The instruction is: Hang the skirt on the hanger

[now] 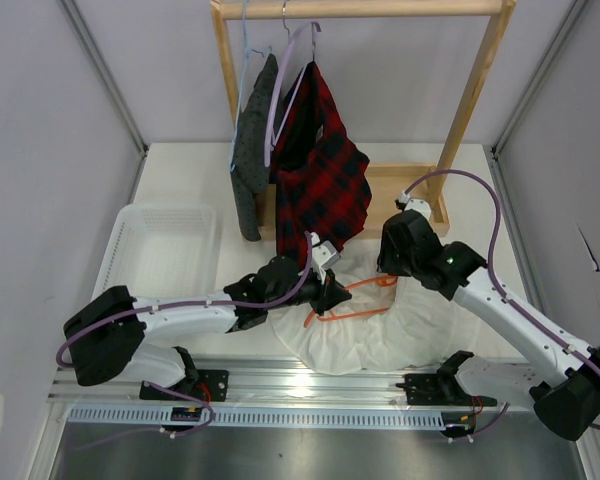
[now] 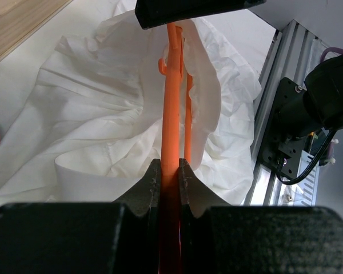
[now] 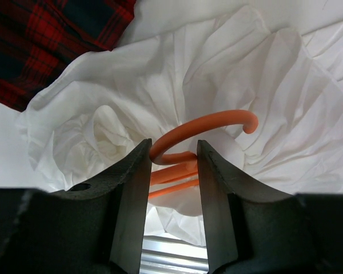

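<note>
Two grippers attend one hanger. The left gripper (image 2: 169, 169) is clamped tight on an orange bar of the hanger (image 2: 171, 97), whose long axis runs straight away from the fingers over the skirt (image 2: 97, 114). The right gripper (image 3: 172, 151) stands partly open, its jaws straddling the neck under the hook with a gap on either side; it holds nothing. The hook curls just beyond its fingertips, so the right arm is the nearer to it. White fabric is bunched close round the neck and lies crumpled on the bench (image 1: 180, 170). Judgement: the next move turns on closing squarely across the neck without pinching cloth. Room is tight behind: the plaid garment (image 1: 320, 170) hangs just beyond the skirt from the wooden rack (image 1: 472, 100).
</note>
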